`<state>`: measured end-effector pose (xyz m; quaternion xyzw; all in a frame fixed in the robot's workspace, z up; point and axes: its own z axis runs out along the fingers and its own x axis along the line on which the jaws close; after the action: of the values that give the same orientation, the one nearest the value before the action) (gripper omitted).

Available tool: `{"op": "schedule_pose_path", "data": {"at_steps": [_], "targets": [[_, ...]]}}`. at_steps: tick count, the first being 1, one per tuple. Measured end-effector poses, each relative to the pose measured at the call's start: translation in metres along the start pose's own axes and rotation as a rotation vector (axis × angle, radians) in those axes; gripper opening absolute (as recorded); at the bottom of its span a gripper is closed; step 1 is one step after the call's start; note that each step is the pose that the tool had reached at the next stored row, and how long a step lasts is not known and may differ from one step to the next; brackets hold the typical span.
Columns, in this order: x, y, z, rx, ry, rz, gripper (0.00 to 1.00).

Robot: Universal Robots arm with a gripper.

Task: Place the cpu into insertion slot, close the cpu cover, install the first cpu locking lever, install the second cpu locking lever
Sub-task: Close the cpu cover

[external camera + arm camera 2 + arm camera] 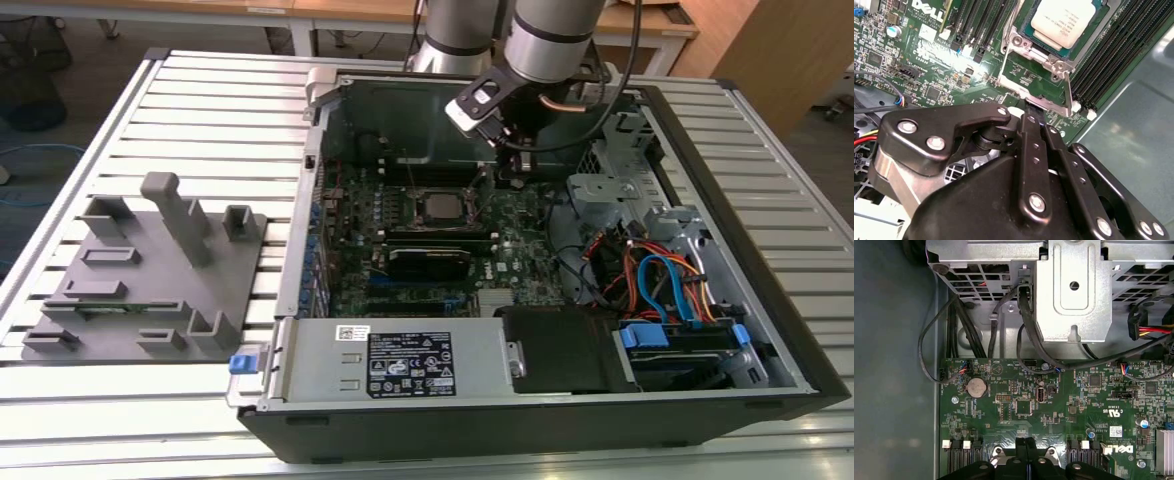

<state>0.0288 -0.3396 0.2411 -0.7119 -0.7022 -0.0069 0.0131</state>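
The cpu (1066,20) shows its dull silver top, lying in the insertion slot (411,207) on the green motherboard. The cpu cover (1021,45), a silver frame, lies around it. A thin silver lever (1070,92) runs along one side of the socket. My gripper (1030,106) is shut, its black fingertips pressed together with nothing between them, right at the edge of the socket's metal plate. In the first wrist view the gripper (1026,442) hangs just above the board. In the exterior view the gripper (511,165) is inside the case, to the right of the socket.
The open computer case (747,300) lies on a slatted table. A grey fixture plate (147,270) sits on the exterior view's left. Black memory slots (1114,55) flank the socket. A metal drive cage (1074,290), loose cables (954,330) and the power supply (400,365) crowd the case.
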Motion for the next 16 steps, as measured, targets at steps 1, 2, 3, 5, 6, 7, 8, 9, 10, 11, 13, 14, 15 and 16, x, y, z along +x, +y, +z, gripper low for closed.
{"op": "schedule_pose_path", "data": {"at_steps": [1, 2, 3, 5, 6, 7, 8, 9, 10, 11, 13, 14, 15, 16], "targets": [[0.0000, -0.0003, 0.0000, 0.0000, -0.0001, 0.000, 0.10], [0.0000, -0.0005, 0.0000, 0.0000, -0.0001, 0.000, 0.10], [0.0000, -0.0007, 0.0000, 0.0000, -0.0001, 0.000, 0.10], [0.0000, -0.0013, 0.0001, 0.0000, 0.0000, 0.000, 0.10], [0.0000, -0.0015, 0.0001, 0.0000, 0.0000, 0.000, 0.10], [0.0000, -0.0018, 0.0001, 0.0000, 0.0000, 0.000, 0.10], [0.0000, -0.0021, 0.0001, 0.0000, 0.0000, 0.000, 0.10], [0.0000, -0.0024, 0.0002, 0.0000, -0.0001, 0.000, 0.10], [0.0000, -0.0026, 0.0002, 0.0000, 0.0000, 0.000, 0.10], [0.0000, -0.0029, 0.0002, 0.0000, -0.0001, 0.000, 0.10], [0.0000, -0.0036, 0.0003, 0.0000, 0.0000, 0.000, 0.10], [-0.0001, -0.0040, 0.0003, 0.0000, 0.0000, 0.000, 0.10], [-0.0001, -0.0044, 0.0003, 0.0000, 0.0000, 0.000, 0.10], [-0.0001, -0.0047, 0.0003, -0.0001, 0.0000, 0.000, 0.10]]}}
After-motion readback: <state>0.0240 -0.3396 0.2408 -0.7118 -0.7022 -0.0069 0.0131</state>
